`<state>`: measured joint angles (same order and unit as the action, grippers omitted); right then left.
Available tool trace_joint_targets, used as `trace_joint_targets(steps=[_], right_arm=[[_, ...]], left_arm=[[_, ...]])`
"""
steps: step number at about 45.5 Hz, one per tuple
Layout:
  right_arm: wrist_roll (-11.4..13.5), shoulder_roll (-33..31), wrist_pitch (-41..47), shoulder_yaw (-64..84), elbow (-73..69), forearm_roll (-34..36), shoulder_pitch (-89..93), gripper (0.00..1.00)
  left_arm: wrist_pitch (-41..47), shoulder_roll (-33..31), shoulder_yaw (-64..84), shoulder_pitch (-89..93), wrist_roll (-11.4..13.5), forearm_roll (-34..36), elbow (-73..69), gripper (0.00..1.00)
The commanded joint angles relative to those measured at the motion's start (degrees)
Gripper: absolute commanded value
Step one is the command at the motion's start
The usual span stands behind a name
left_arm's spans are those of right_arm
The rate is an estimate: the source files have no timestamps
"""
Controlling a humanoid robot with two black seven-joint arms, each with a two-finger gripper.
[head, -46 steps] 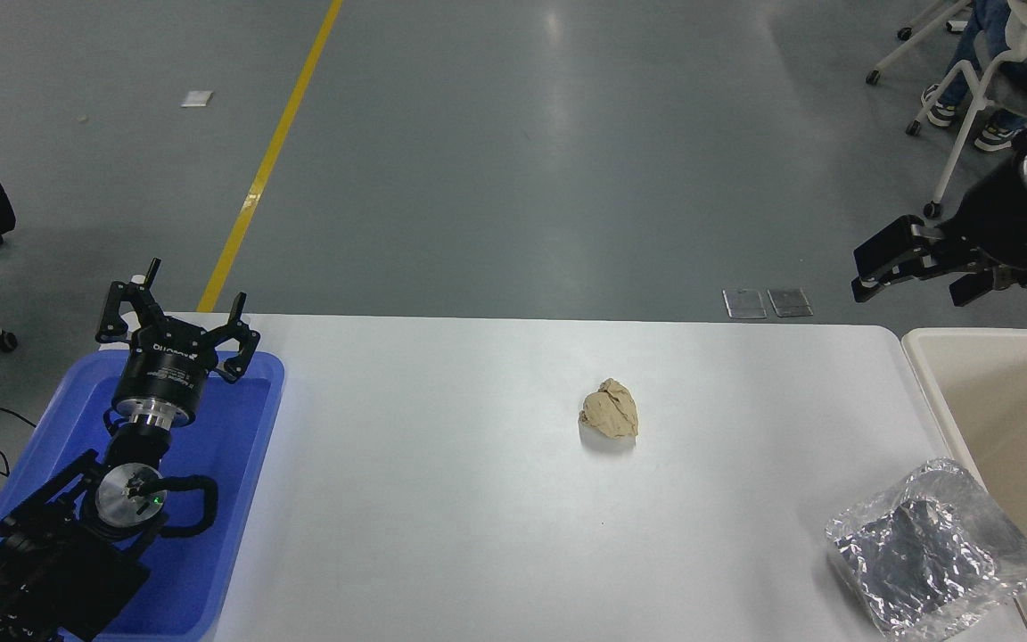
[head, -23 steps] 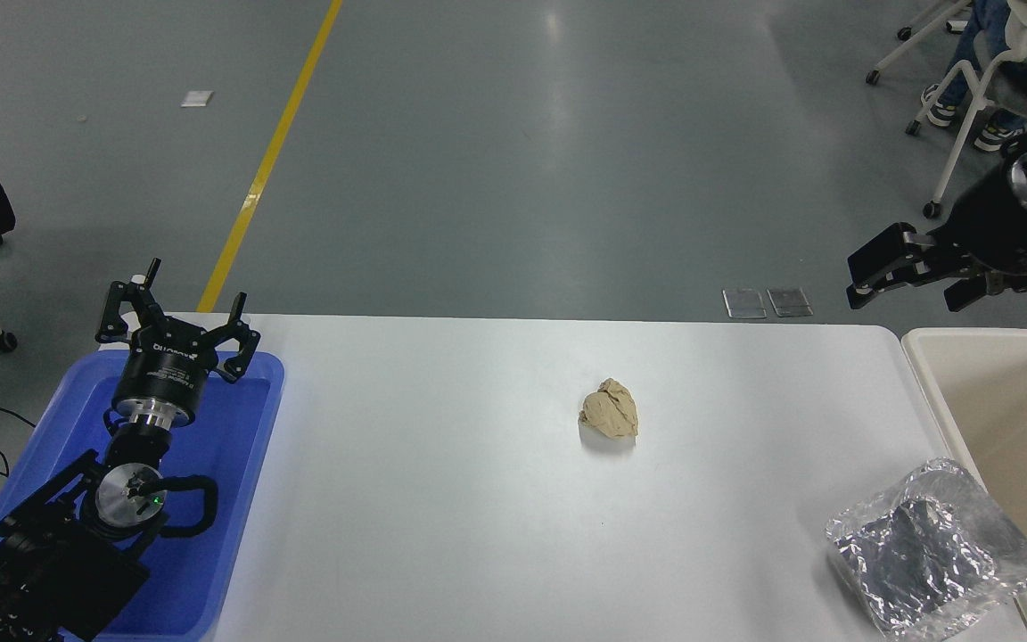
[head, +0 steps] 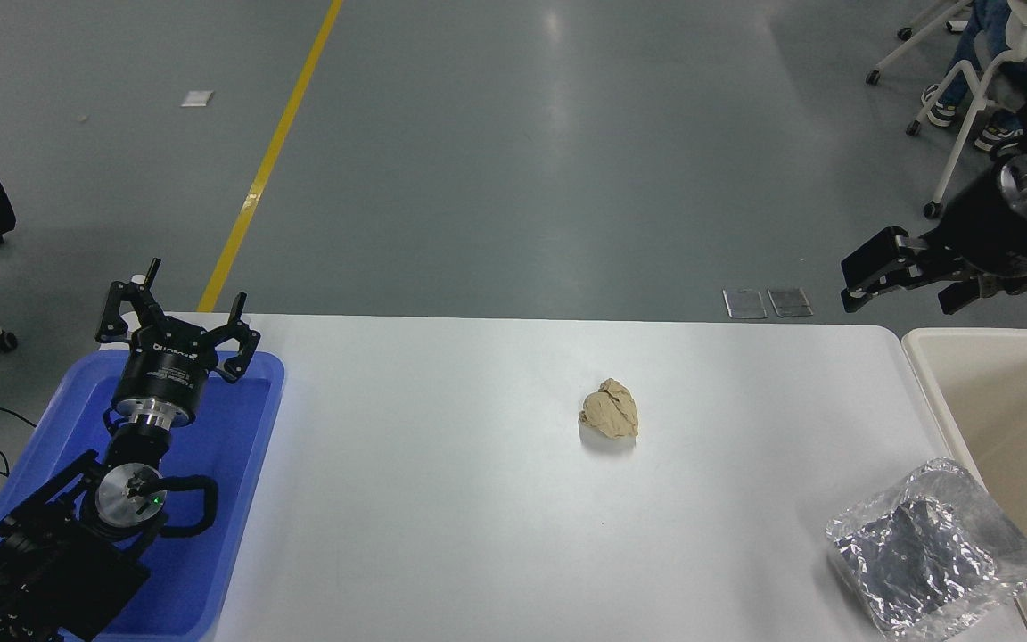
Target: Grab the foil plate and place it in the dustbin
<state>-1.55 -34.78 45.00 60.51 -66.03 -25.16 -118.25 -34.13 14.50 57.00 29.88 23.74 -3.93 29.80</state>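
Low at the right of the frame, the foil plate [head: 931,548] lies flat on the white table [head: 442,499], its crinkled rim touching or just overlapping the dustbin [head: 1004,401] that stands against the table's right end — so near that the drop should need only a short lift and a sideways carry. Nothing holds the plate yet. Well above it, at the right edge of the frame beyond the table's far corner, the right end effector [head: 901,281] hangs in the air with its fingers spread and empty, apparently ready to descend. A tan paper wad [head: 609,409] sits mid-table, clear of that path. At the lower left the left end effector [head: 176,325] is parked over a blue tray [head: 237,499], fingers apart — out of the way.
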Motion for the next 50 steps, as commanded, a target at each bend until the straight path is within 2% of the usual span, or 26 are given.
trace_joint_targets(steps=[1,18,24,32,50], right_arm=[[0.0,-1.0,0.0,2.6,1.2,2.1,-0.1,1.0],[0.0,-4.4,0.0,5.0,7.0,0.8,7.2,1.0],[-0.1,-4.7,-8.0,6.3,6.5,-1.7,11.8,1.0],[-0.1,-5.1,-13.3,8.8,3.8,-1.8,15.8,1.0],[0.0,-12.1,-15.6,7.7,-0.2,-0.3,25.7,1.0]], left_arm=[[-0.1,0.0,0.0,0.0,0.0,0.0,0.0,1.0],[-0.1,0.0,0.0,0.0,0.0,0.0,0.0,1.0],[-0.1,0.0,0.0,0.0,0.0,0.0,0.0,1.0],[-0.1,0.0,0.0,0.0,0.0,0.0,0.0,1.0],[-0.1,0.0,0.0,0.0,0.0,0.0,0.0,1.0]])
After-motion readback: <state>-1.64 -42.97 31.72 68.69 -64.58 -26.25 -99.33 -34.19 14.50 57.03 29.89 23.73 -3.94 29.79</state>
